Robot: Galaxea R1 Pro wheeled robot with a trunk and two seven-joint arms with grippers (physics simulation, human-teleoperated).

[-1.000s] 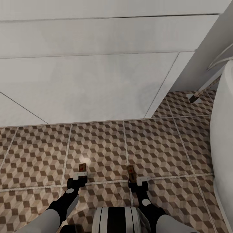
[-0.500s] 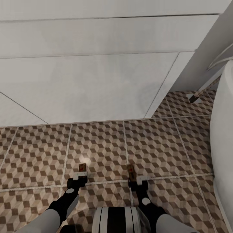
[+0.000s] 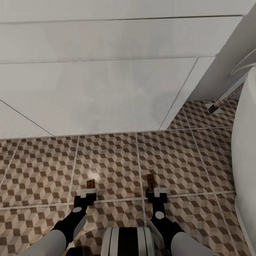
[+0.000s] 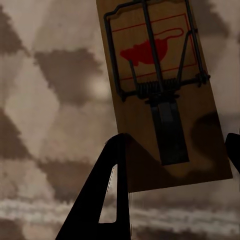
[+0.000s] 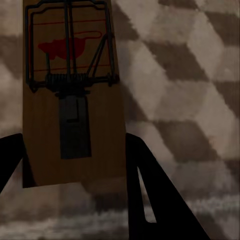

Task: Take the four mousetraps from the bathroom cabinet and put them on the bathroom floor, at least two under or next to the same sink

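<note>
Both arms reach low over the patterned floor [image 3: 170, 156], facing the white sink unit [image 3: 96, 99] at 12 o'clock. The left gripper [image 3: 88, 193] is clenched on a mousetrap [image 3: 90, 184] at 7 o'clock in the head view. The right gripper [image 3: 156, 193] grips a second mousetrap [image 3: 150, 182] at 5 o'clock, board between its fingers [image 5: 150, 200].
</note>
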